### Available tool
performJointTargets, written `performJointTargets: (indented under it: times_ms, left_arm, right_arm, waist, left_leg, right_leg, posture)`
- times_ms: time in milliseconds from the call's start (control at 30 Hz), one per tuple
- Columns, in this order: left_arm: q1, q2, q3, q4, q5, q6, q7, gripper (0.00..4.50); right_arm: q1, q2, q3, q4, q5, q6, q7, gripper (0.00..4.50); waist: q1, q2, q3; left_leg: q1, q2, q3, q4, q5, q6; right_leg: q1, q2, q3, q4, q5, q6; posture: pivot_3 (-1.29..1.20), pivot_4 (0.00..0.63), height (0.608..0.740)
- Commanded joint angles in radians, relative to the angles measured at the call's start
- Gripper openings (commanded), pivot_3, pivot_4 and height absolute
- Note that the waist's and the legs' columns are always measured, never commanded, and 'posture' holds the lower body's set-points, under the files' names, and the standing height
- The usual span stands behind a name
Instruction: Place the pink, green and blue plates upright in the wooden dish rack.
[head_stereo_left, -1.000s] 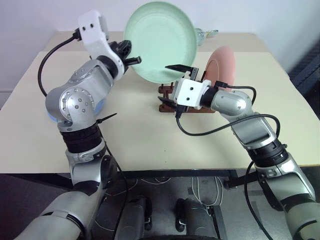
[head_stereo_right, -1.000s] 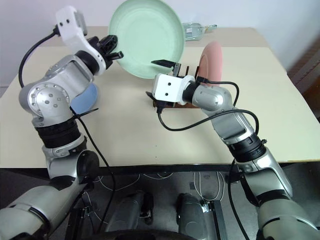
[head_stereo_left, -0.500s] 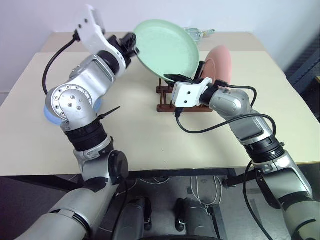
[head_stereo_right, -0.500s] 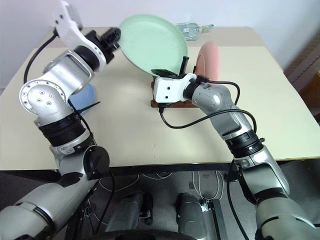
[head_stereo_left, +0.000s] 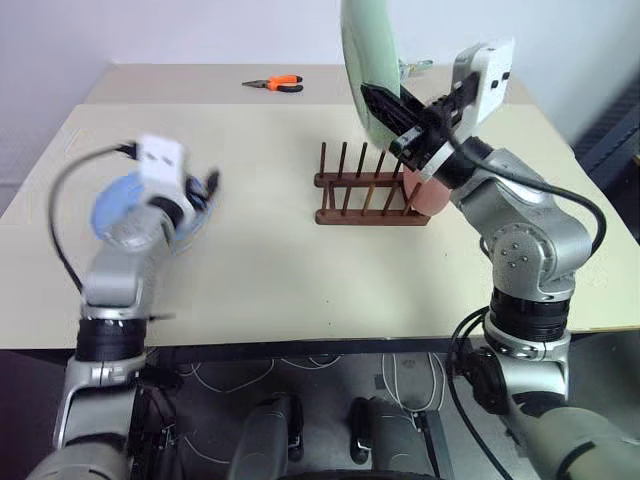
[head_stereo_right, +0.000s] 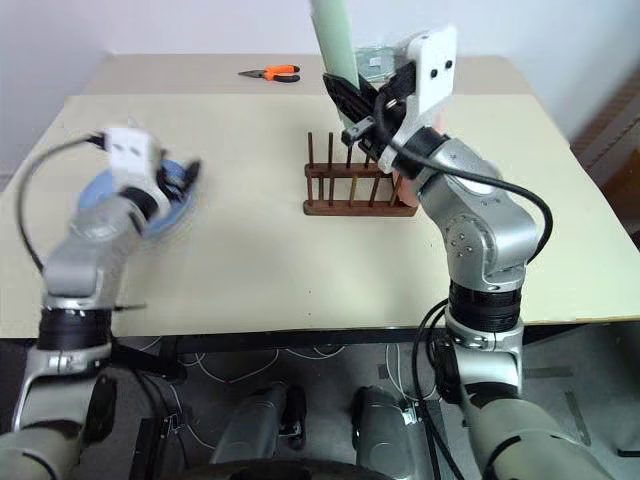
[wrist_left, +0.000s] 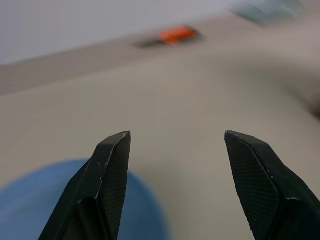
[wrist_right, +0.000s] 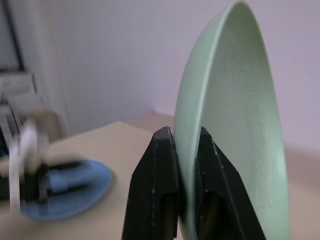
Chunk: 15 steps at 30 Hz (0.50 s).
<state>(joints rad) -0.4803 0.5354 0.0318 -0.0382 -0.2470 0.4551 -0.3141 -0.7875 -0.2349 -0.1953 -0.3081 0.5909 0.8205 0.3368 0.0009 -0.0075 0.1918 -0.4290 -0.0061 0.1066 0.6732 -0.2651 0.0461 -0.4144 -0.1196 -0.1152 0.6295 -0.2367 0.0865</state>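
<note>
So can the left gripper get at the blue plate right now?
Probably yes: the left gripper is open just above the blue plate, which lies flat on the table with nothing on it.

Beige table (head_stereo_left: 280, 270) standing against a plain pale wall (head_stereo_left: 150, 30), evenly lit. Second, like-coloured table surface (head_stereo_left: 180, 85) adjoining at the far edge, carrying orange-handled pliers (head_stereo_left: 274, 83). Grey floor (head_stereo_left: 320, 400) showing beneath the near edge, with loose white cables (head_stereo_left: 405, 375) trailing across.
</note>
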Motion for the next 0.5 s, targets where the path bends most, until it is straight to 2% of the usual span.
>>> performJointTargets:
  times_ms: [33, 200, 500]
  left_arm:
    - [0.064, -0.005, -0.043, -0.120, -0.046, -0.081, -0.161, 3.04]
    - [0.115, -0.025, -0.044, -0.197, -0.121, -0.031, -0.259, 3.04]
    - [0.131, -0.032, -0.041, -0.224, -0.115, 0.006, -0.266, 3.04]
  right_arm:
    - [-0.032, 0.039, -0.086, -0.024, 0.096, 0.115, -0.134, 0.00]
    - [-0.034, 0.051, -0.116, 0.011, 0.124, 0.152, -0.209, 0.00]
    - [-0.068, 0.054, -0.149, 0.072, 0.195, 0.166, -0.263, 0.00]
  waist:
    - [-0.006, 0.000, 0.000]
    - [-0.020, 0.001, -0.001]
    - [-0.014, 0.002, -0.001]
  left_leg:
    - [0.000, 0.000, 0.001, -0.004, 0.000, -0.001]
    - [-0.003, 0.001, 0.003, -0.008, 0.005, -0.001]
    - [-0.003, 0.001, 0.005, -0.007, 0.006, 0.000]
  right_leg:
    - [-0.002, -0.001, 0.001, 0.000, 0.000, 0.000]
    - [-0.009, 0.002, 0.001, 0.003, -0.001, -0.004]
    - [-0.009, 0.004, 0.001, 0.004, -0.001, -0.004]
  posture:
    - [0.00, 0.150, 0.740]
    - [0.00, 0.150, 0.740]
    - [0.00, 0.150, 0.740]
